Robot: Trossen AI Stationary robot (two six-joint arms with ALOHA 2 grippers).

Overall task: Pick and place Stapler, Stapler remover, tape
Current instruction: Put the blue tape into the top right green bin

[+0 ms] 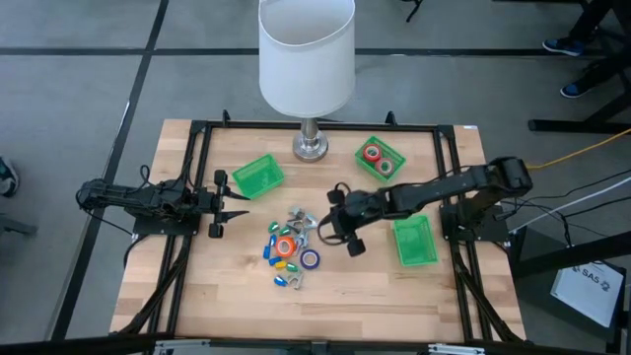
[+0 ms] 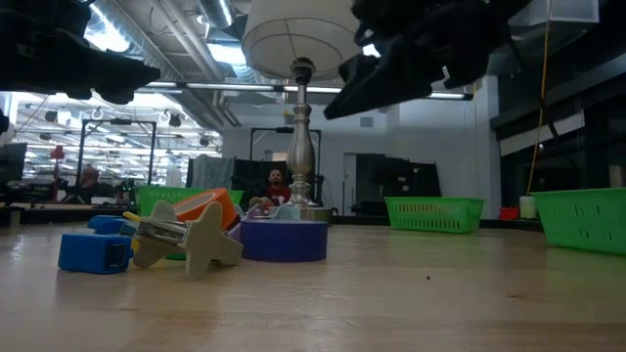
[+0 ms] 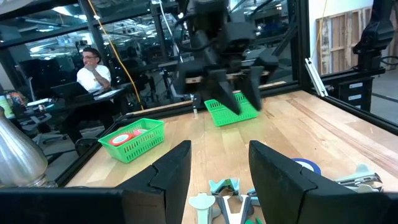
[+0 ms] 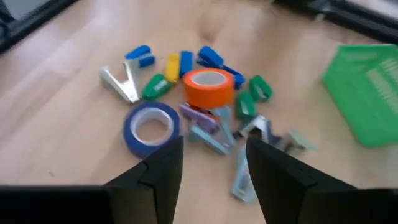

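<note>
A pile of small office pieces lies on the wooden table's middle (image 1: 291, 248). In it are an orange tape roll (image 4: 208, 85), a blue-purple tape roll (image 4: 151, 126), small blue and yellow staplers (image 4: 140, 56) and silvery claw-shaped stapler removers (image 4: 121, 84). My right gripper (image 1: 330, 225) hangs open just right of the pile and above it, slanting down toward it with nothing between its fingers (image 4: 214, 149). My left gripper (image 1: 237, 204) waits open and level at the table's left, pointing toward the pile (image 3: 217, 174).
Three green bins stand on the table: one far left of centre (image 1: 258, 176), one far right holding red tape rolls (image 1: 380, 158), one at the right (image 1: 414, 242). A lamp with a white shade (image 1: 308, 59) stands at the far edge. A black frame (image 1: 197, 138) rims the table.
</note>
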